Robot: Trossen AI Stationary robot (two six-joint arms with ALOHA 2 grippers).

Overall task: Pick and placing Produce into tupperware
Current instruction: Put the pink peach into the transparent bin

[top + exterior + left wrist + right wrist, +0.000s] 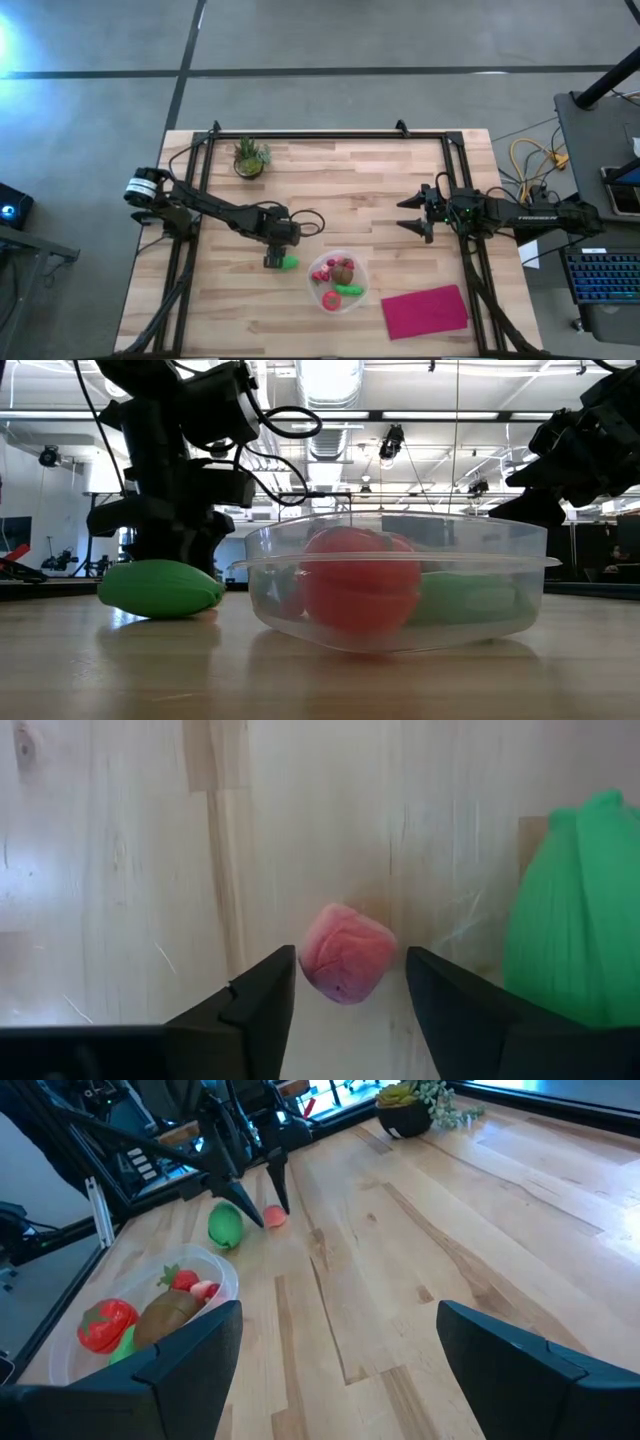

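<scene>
My left gripper [273, 258] points down at the table, open, left of the tupperware [358, 262]. Its two fingers stand on either side of a small pink produce piece [345, 965], which lies on the wood; small gaps show on both sides. A green elongated piece [575, 920] lies just beside it, also on the wood [289, 262]. The round clear tupperware holds a brown oval [170, 1312], a red piece [105, 1325], a green piece [350, 289] and small red bits [185, 1280]. My right gripper [410, 214] waits open and empty to the tupperware's far right.
A flat magenta cloth [425, 310] lies near the front edge, right of the tupperware. A small potted plant [250, 158] stands at the far left. Bare wood lies between the two grippers [400, 1230]. A dark frame [300, 135] runs along the table's far and side edges.
</scene>
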